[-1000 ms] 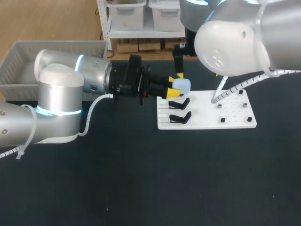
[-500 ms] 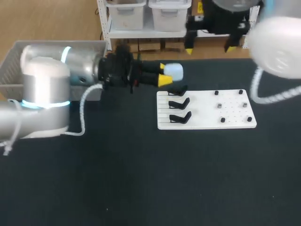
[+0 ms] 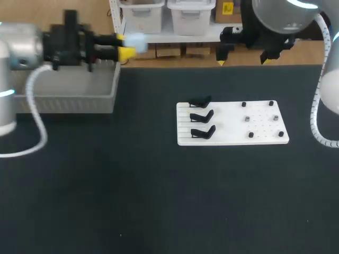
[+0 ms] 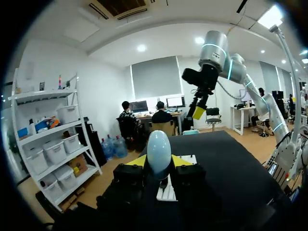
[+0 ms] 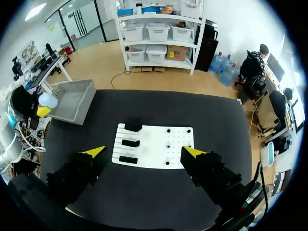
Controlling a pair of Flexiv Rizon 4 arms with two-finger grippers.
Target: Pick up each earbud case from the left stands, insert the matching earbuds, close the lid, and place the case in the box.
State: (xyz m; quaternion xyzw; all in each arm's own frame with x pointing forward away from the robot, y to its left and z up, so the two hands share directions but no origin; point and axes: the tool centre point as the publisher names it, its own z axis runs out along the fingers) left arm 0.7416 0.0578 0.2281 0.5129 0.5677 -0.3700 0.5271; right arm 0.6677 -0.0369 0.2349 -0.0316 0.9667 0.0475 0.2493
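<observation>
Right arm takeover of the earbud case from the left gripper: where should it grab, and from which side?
Grip the earbud case by its rounded free end, which juts out past the left gripper's fingertips; they clamp only its lower sides. Probably come in from straight ahead of that gripper, with the open right gripper turned to close on the two bare faces.

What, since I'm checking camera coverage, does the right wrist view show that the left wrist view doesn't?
Only right wrist: the box and three stands. Only left wrist: the right arm. Both: the case, both grippers, the table.
</observation>
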